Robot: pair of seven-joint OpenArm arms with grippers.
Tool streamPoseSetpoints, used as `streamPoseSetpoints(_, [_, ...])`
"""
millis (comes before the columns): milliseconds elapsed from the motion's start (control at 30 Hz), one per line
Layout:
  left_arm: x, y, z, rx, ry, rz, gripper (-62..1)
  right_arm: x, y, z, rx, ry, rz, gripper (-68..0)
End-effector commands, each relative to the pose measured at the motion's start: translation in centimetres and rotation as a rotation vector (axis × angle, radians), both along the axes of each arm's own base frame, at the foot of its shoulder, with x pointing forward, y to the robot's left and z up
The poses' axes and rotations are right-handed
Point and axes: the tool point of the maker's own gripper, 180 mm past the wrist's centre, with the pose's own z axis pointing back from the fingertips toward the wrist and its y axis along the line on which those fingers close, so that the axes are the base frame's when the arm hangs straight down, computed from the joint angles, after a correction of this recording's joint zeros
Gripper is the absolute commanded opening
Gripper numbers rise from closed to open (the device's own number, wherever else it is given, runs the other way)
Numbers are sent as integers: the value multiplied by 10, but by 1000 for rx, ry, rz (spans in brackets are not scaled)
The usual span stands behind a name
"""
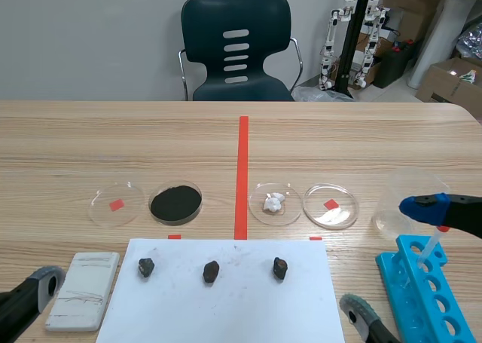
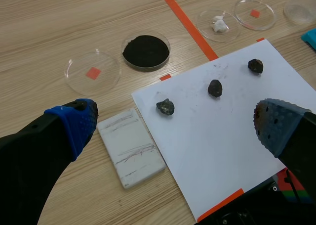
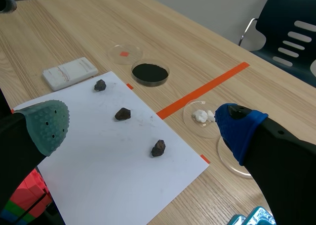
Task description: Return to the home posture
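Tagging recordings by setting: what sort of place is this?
Likely a lab bench: clear round petri dishes, one holding black powder, a blue plastic test-tube rack, three dark rock lumps on a white paper sheet.

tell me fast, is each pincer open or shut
Left pincer: open, holding nothing.
Right pincer: open, holding nothing.

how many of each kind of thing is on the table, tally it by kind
petri dishes: 4
dark rocks: 3
white paper sheet: 1
white slab: 1
clear beaker: 1
blue tube rack: 1
total: 11
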Motion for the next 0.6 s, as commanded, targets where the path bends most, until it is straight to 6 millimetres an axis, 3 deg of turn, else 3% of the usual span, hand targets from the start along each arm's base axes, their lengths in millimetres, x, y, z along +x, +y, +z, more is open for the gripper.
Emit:
streamPoseSetpoints(0, [3, -4, 9, -26, -31, -1, 14, 3, 0, 7, 19, -20, -1, -54])
streamPoseSetpoints(567, [0, -11, 10, -46, -23, -39, 14, 3, 0, 7, 19, -20, -1, -54])
